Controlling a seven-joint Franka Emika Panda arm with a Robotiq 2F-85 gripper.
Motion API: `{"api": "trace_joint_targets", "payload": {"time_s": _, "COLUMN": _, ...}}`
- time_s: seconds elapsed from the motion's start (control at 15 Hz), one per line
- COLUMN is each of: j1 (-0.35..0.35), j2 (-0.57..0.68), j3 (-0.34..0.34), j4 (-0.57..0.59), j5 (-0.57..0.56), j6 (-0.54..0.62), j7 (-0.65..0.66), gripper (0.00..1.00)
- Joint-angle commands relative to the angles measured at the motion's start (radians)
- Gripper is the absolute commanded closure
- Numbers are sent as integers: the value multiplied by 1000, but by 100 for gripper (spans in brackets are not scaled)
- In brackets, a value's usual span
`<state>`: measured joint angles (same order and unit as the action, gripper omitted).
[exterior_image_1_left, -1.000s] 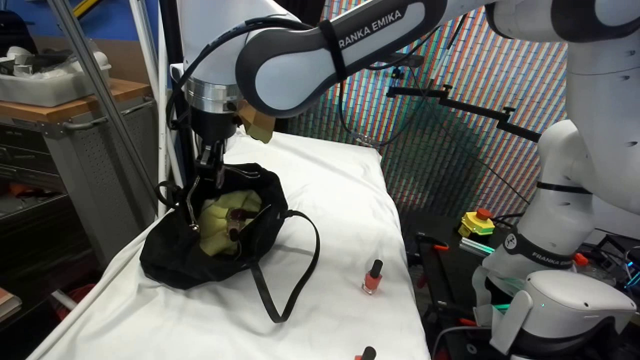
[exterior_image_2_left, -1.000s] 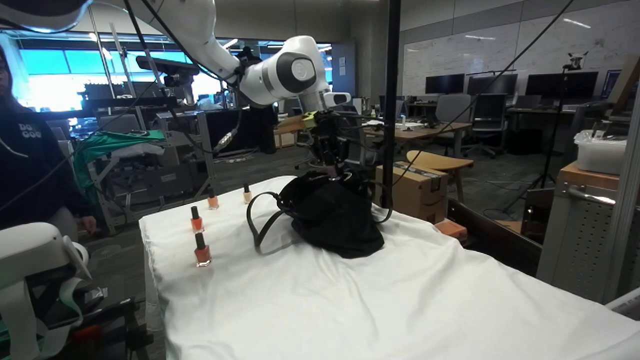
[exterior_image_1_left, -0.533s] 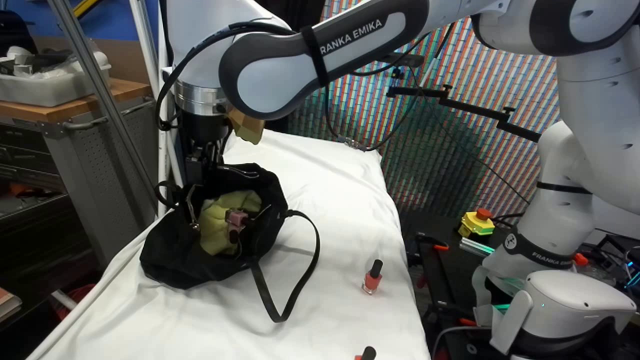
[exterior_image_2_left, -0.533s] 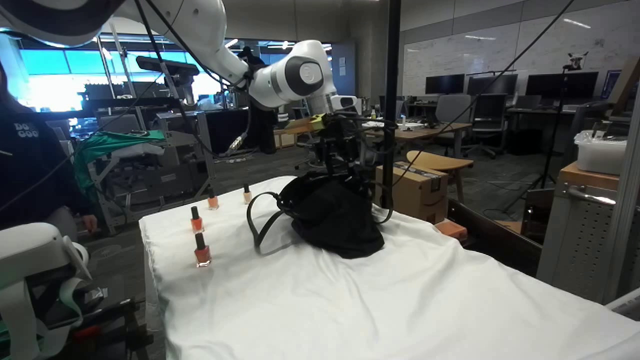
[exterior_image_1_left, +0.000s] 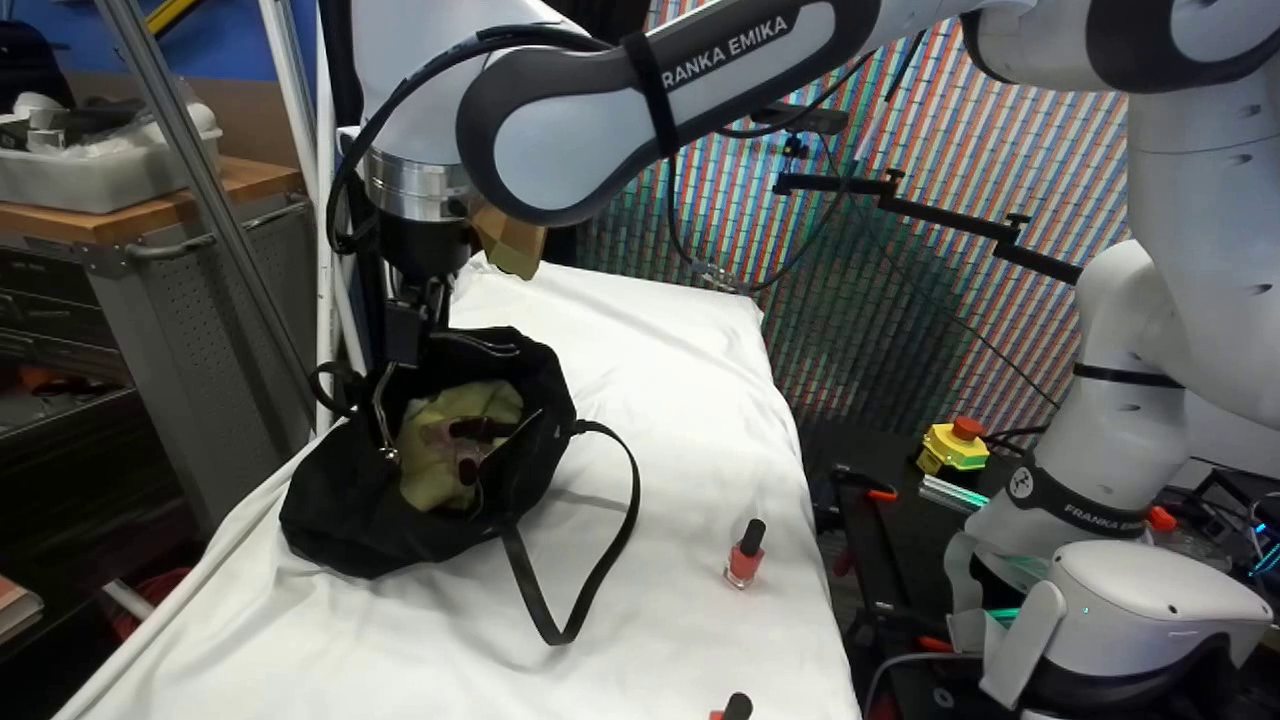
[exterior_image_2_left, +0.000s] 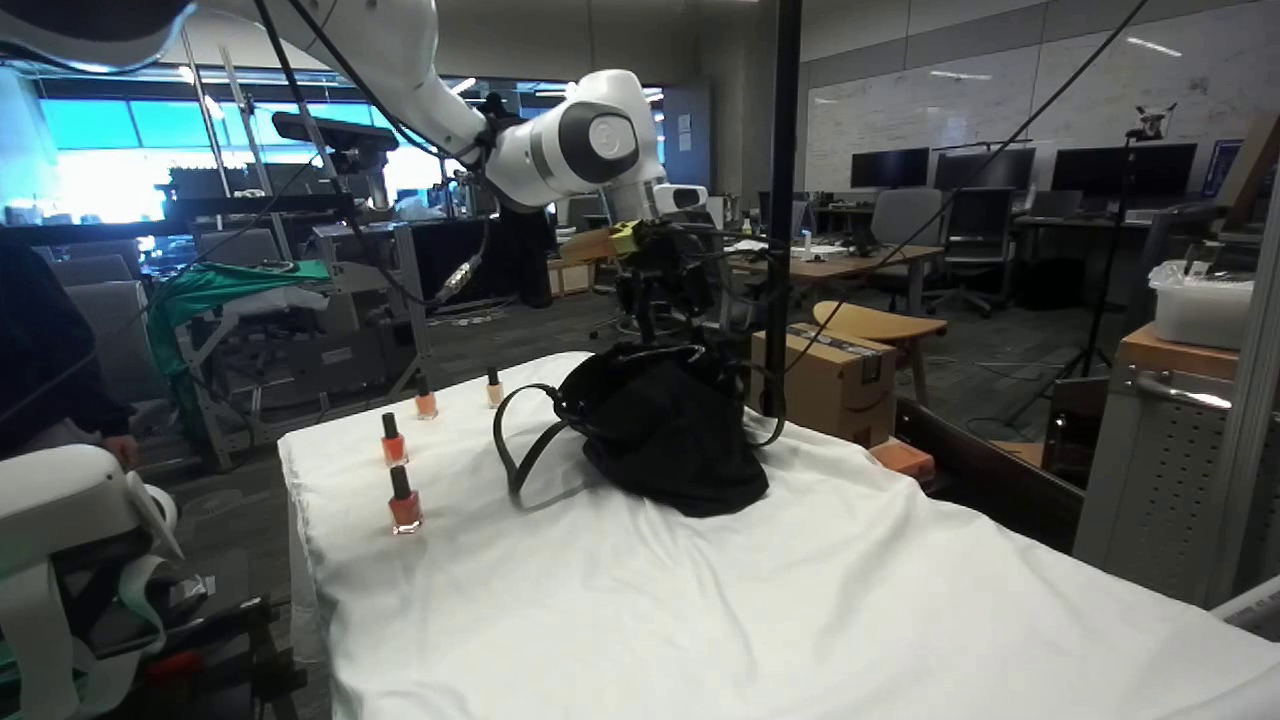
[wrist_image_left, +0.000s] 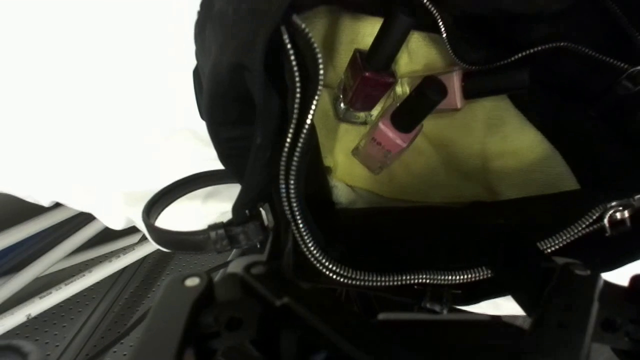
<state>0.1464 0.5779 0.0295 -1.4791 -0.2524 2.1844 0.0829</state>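
The end effector (exterior_image_2_left: 672, 322) points down at the mouth of a black bag (exterior_image_2_left: 680, 450), its fingers spread apart. Black parts against black fabric make it hard to say whether a fingertip touches the rim. The bag's silvery zipper (wrist_image_left: 293, 172) is undone along the opening. Inside, on yellow fabric (wrist_image_left: 475, 150), lie a dark red polish bottle (wrist_image_left: 367, 90), a pink polish bottle (wrist_image_left: 385, 140) and a second pink bottle (wrist_image_left: 452, 90); the black cap of the pink polish bottle crosses in front of that second one. A long handle (exterior_image_1_left: 525, 575) drops from the bag and rests in a loop on the white-draped surface (exterior_image_2_left: 700, 600).

Well apart from the bag, near an edge of the surface, four black-capped bottles stand upright in an exterior view: a coral bottle (exterior_image_2_left: 405, 512), a red-orange bottle (exterior_image_2_left: 393, 447), an orange bottle (exterior_image_2_left: 427, 405) and, at the end of the row, a peach bottle (exterior_image_2_left: 495, 393). Past that edge are a white headset (exterior_image_1_left: 1150, 590) and a yellow box (exterior_image_1_left: 950, 453) topped by a red button (exterior_image_1_left: 966, 428). Farther off, a cardboard box (exterior_image_2_left: 835, 385) stands behind a black pole (exterior_image_2_left: 783, 200), and a person in dark clothes (exterior_image_2_left: 40, 350) is partly in view. At the back, dark monitors (exterior_image_2_left: 1125, 175) stand before a whiteboard (exterior_image_2_left: 870, 115).
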Motion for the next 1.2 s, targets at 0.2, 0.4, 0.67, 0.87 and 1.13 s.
{"api": "trace_joint_targets", "payload": {"time_s": 0.2, "j1": -9, "j2": -287, "j3": 9, "j4": -355, "j5": 74, "j6": 44, "j7": 42, "gripper": 0}}
{"api": "trace_joint_targets", "payload": {"time_s": 0.4, "j1": -12, "j2": -399, "j3": 16, "j4": -503, "j5": 108, "j6": 53, "j7": 73, "gripper": 0}}
{"api": "trace_joint_targets", "payload": {"time_s": 0.67, "j1": -12, "j2": -516, "j3": 28, "j4": -681, "j5": 167, "j6": 80, "j7": 115, "gripper": 0}}
{"api": "trace_joint_targets", "payload": {"time_s": 0.87, "j1": -7, "j2": -576, "j3": 41, "j4": -796, "j5": 197, "j6": 131, "j7": 167, "gripper": 0}}
{"api": "trace_joint_targets", "payload": {"time_s": 1.13, "j1": 0, "j2": -619, "j3": 69, "j4": -917, "j5": 250, "j6": 215, "j7": 241, "gripper": 0}}
